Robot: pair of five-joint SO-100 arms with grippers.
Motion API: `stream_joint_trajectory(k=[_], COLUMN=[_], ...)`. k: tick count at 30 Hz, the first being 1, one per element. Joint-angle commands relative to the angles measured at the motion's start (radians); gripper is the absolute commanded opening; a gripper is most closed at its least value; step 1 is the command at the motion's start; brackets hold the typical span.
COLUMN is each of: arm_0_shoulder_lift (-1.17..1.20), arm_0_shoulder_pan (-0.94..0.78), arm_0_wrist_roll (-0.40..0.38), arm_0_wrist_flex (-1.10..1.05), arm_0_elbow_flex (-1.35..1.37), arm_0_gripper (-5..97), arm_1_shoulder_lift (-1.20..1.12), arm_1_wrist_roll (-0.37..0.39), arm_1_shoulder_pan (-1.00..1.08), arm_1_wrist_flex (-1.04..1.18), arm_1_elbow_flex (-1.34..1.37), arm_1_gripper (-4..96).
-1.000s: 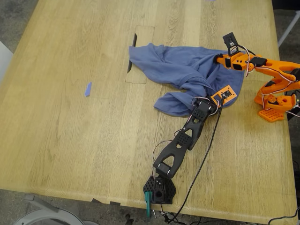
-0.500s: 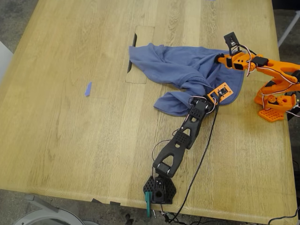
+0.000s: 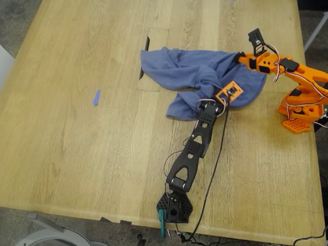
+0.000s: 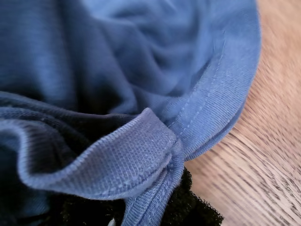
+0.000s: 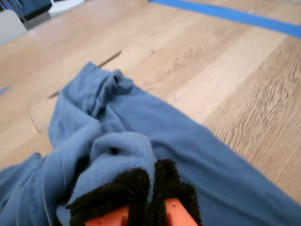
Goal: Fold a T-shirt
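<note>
Item, nearest: my first gripper (image 3: 214, 101), on the black arm reaching up from the exterior view's lower edge. It is closed on a hem fold of the T-shirt (image 3: 179, 69); in its wrist view the hem (image 4: 141, 160) bunches tight against one black pad (image 4: 188, 209), and the other jaw is hidden. Item, just beyond: my second gripper (image 5: 153, 186), on the orange arm at the exterior view's right. Its pads are nearly together, with a puff of blue cloth pinched between them. Item, the T-shirt itself: crumpled, not yet spread or folded, no print showing. Its long axis runs across the exterior view, and its bulk trails from both grips toward that view's left. You hold only one end, and the two grips sit near each other, so judge the next move as drawing them apart to open the cloth. Item, surface: pale wooden table (image 3: 77, 154), bare and roomy on the exterior view's left. Item, farther: a rectangular cutout (image 3: 154, 61) partly under the shirt's far edge, where cloth could catch. Item, well apart: a blue tape scrap (image 3: 96, 97).
</note>
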Motion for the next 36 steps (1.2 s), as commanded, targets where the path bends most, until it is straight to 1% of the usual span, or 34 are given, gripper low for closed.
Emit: stream_joint_trajectory(k=[1,6,15,26,29,36], arm_0_shoulder_lift=[0.33,0.472,0.667,0.824,0.85,0.939], arm_0_shoulder_pan=[-0.043,-0.04,-0.04,-0.043,-0.043,-0.034], arm_0_wrist_roll=[-0.005,-0.002,0.006,0.021,0.023,0.035], arm_0_wrist_flex=[-0.026,-0.049,-0.16,-0.37,-0.437,-0.482], arm_0_elbow_flex=[-0.037,-0.037,-0.037,-0.037,-0.037,-0.037], arm_0_gripper=[0,0,0,0,0,0], arm_1_shoulder_lift=[0.051,0.052,0.054,0.058,0.06,0.074], arm_1_wrist_roll=[-0.008,-0.012,-0.028,-0.054,-0.071,-0.106], arm_1_shoulder_pan=[-0.008,-0.031,-0.098,-0.198,-0.232,-0.268], arm_1_wrist_flex=[0.006,0.012,0.011,-0.15,-0.202,-0.325], arm_1_elbow_flex=[-0.135,-0.247,-0.428,-0.578,-0.606,-0.637], arm_1_gripper=[0.0,0.0,0.0,0.0,0.0,0.0])
